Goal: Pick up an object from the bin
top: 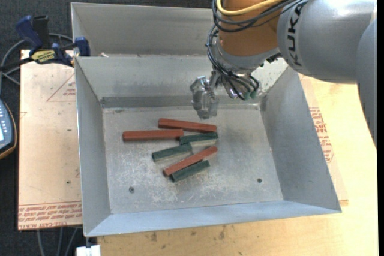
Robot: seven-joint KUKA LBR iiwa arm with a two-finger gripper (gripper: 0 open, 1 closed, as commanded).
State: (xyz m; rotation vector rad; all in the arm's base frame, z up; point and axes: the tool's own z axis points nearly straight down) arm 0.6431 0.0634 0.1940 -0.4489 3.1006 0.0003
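My gripper (pixel 206 106) hangs over the back middle of the bin, its grey fingers pointing down just above the far end of a cluster of sticks. Nothing shows between the fingers. Directly below and slightly in front lies a red-brown stick (pixel 187 125), flat on the floor. A second red-brown stick (pixel 152 135) lies to its left. A dark green stick (pixel 199 137) sits just under the first one.
More sticks lie in the same cluster in the bin's middle: a dark green one (pixel 171 153), a red-brown one (pixel 190 161) and a dark green one (pixel 189 171) at the front. The bin's sloping walls rise on all sides.
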